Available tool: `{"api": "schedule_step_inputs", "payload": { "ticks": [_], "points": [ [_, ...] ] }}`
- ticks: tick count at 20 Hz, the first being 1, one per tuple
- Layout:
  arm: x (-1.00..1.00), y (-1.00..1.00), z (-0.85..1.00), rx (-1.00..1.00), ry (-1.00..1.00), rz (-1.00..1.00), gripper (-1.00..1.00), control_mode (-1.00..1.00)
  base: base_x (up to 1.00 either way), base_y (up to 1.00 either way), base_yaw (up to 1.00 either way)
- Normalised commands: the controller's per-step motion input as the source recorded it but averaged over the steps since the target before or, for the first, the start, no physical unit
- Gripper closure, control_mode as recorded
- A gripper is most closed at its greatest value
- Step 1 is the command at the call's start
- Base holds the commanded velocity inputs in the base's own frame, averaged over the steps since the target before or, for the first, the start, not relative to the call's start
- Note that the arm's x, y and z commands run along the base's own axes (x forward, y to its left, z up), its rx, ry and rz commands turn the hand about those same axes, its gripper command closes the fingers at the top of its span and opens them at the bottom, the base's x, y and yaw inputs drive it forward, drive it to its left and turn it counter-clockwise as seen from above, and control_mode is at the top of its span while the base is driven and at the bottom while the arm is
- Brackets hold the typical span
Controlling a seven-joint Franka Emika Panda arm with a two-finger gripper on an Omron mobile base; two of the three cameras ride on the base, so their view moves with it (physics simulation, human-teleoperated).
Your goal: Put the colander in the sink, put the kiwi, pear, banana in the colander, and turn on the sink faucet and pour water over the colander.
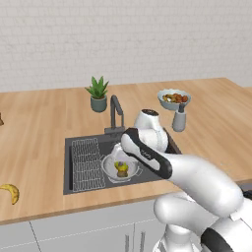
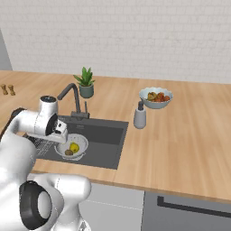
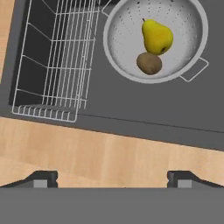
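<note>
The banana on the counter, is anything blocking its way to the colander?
Nothing visible does. The banana lies on bare wood left of the sink. The colander sits open-topped, holding the pear and kiwi. The wire rack lies low between them.

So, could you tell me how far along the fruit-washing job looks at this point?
Done: the colander sits in the sink, with the pear and kiwi inside it. In hand: nothing; the gripper is open and empty above the sink's front edge. Left: the banana lies on the counter left of the sink, and no water runs from the sink faucet.
</note>
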Motion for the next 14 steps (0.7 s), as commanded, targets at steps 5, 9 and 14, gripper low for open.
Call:
{"api": "schedule_step_inputs", "payload": {
  "ticks": [5, 9, 14],
  "points": [
    [-0.56, 0.79, 0.36, -0.23, 0.01, 0.0, -1.0, -1.0, 0.0, 0.0, 0.0],
    [-0.36, 0.87, 0.43, -0.14, 0.01, 0.0, -1.0, -1.0, 0.0, 0.0, 0.0],
    [-0.35, 0.91, 0.18, -0.04, 0.01, 0.0, -1.0, -1.0, 0.0, 0.0, 0.0]
  ]
}}
